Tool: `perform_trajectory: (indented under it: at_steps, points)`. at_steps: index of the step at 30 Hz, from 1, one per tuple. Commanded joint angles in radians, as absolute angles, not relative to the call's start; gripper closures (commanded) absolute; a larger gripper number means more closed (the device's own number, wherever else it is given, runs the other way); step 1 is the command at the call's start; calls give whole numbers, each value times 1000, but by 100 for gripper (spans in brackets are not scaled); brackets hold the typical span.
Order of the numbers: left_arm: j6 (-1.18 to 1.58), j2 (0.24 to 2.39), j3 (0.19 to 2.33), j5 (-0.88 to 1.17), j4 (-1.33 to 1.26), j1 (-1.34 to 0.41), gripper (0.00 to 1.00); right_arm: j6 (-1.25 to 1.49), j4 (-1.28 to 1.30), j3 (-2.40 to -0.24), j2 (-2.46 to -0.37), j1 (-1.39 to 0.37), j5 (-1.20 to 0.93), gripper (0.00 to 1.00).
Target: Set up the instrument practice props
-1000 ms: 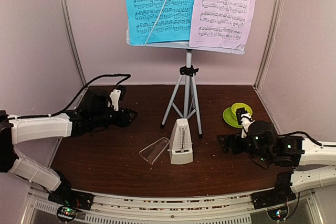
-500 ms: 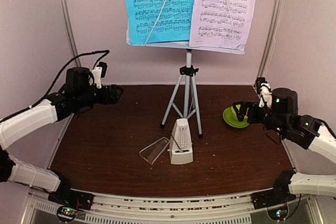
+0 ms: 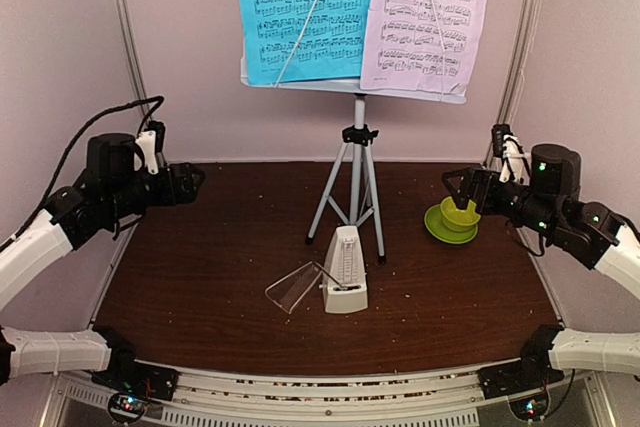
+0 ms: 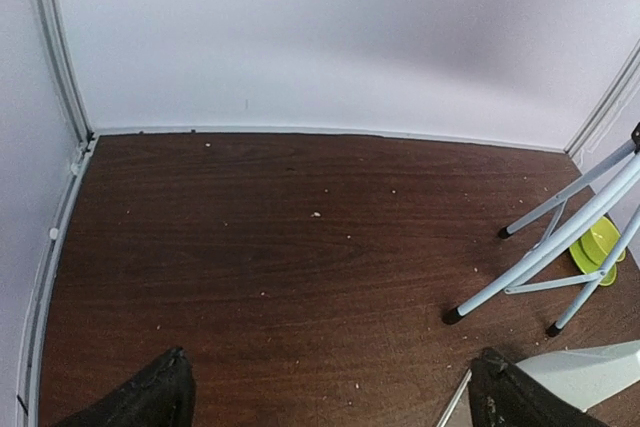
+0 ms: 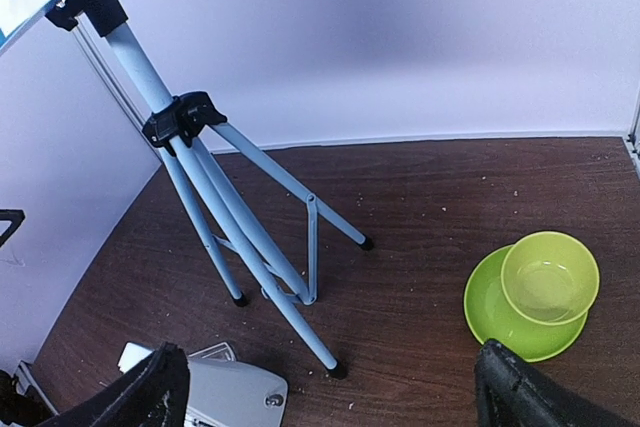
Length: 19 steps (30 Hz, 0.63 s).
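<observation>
**A:** Biggest worry first: the music stand at the far middle of the desk looks top-heavy. An arm clipping a tripod leg could tip it, and the cyan sheet and lilac sheet would slide off.

**B:** The metronome sits just near of those legs, with a clear cover beside its left. Both look easily knocked.

**A:** The left gripper hovers far left, fingers apart and empty. The right gripper is likewise spread and empty, close by the green cup and saucer on the right. That crockery crowds its path.
</observation>
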State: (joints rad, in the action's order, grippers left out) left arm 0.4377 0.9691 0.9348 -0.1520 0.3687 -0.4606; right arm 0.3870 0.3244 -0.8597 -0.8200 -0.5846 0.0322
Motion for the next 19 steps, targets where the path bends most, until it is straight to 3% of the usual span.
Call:
perform_trajectory:
  at_steps: [1,11,19]
  points:
    - [533,872,868,-227,462,-454,2,441,287,-773,-778,-577,-29,0]
    - [661,767,733,-298,554,-454,2,521,192,-572,-691,-577,-66,0]
    - [719,801,723,-331,535,-454,2,525,176,-546,-677,-577,-52,0]
